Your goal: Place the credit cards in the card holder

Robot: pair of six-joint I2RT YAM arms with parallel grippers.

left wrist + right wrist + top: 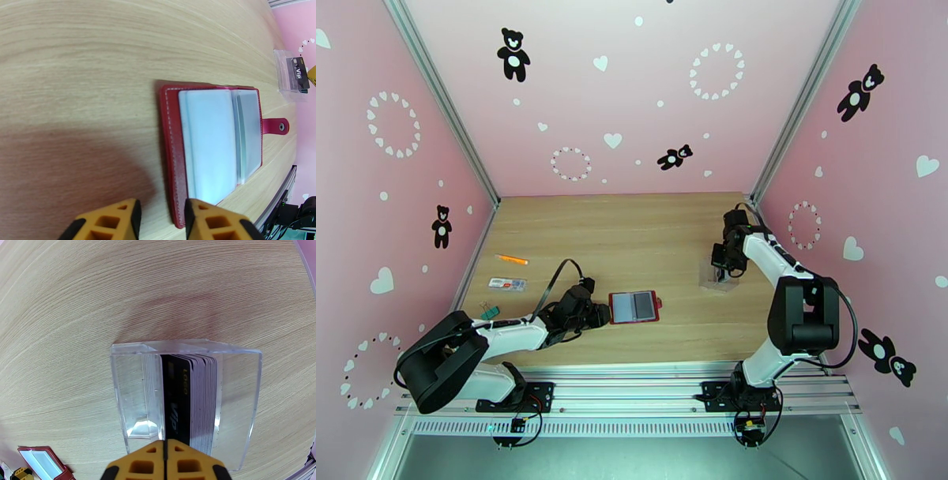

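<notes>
Overhead: pink bear-and-heart walls [577, 95] enclose a wooden table [632, 229], with the open card holder [634, 306] toward 6 o'clock.

Left wrist: left gripper [162, 221] narrowly parted at 6 o'clock, at the holder's edge.

Right wrist: right gripper [166, 461] closed at 6 o'clock against credit cards [189, 398] standing in a clear case [130, 398].
</notes>
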